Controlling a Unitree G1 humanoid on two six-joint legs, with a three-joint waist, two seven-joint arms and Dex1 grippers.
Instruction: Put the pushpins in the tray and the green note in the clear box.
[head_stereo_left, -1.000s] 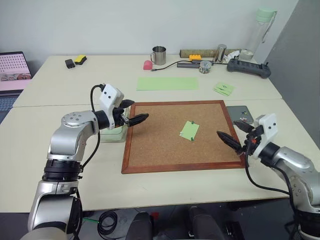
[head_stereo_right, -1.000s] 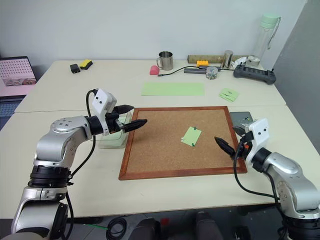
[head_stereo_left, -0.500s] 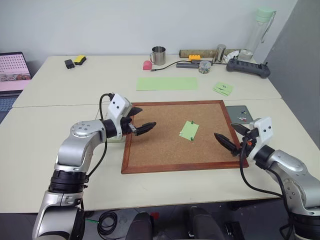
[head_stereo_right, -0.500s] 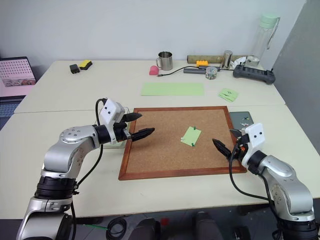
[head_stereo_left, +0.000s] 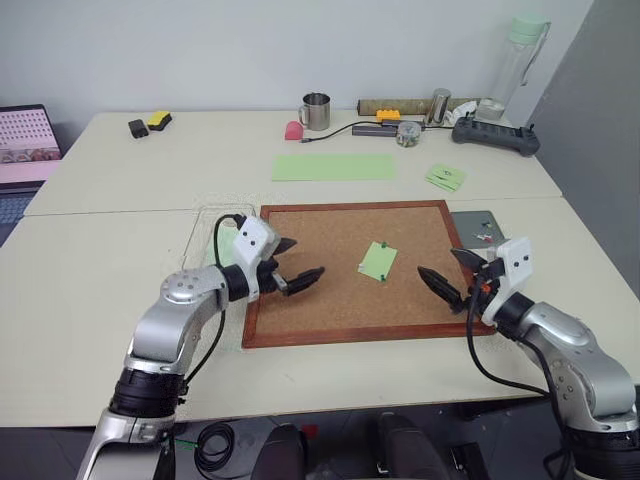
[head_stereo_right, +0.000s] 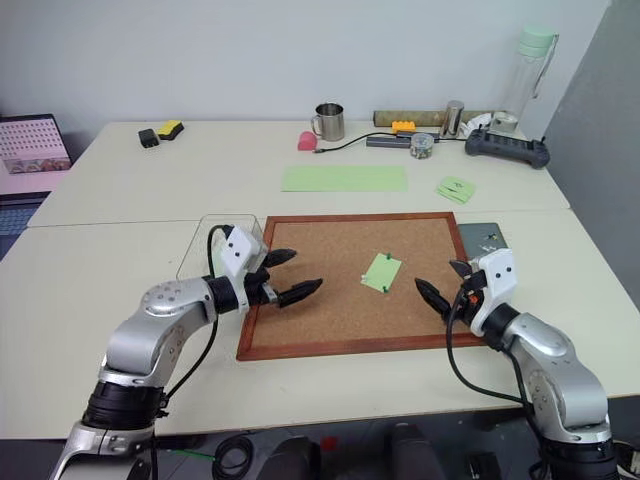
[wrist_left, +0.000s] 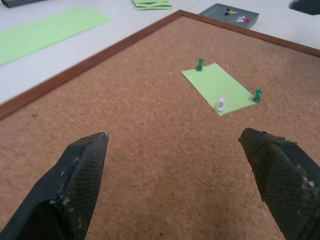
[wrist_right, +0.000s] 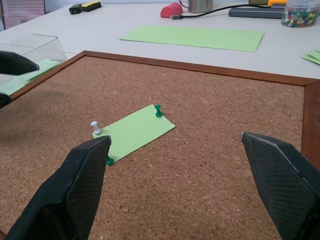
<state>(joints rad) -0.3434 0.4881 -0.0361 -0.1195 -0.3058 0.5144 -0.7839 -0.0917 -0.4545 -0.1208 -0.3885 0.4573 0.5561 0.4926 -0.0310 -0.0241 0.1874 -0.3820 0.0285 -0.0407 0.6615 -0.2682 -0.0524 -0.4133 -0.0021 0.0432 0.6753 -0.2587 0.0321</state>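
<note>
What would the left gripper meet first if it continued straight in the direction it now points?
Probably the corkboard: the open left gripper points slightly downward over it, toward the green note and its pushpins. Depth is unclear, so it might reach the note first.

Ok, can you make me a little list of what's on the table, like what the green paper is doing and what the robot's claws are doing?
note: small light-green square paper note lies on the wood-framed corkboard, pinned
pins in note: two green pushpins, one white pushpin
tray: small dark-grey square tray beside the corkboard, some pins in it
box: clear plastic box at the corkboard's other side
left claw: open, over the corkboard
right claw: open, over the corkboard
</note>
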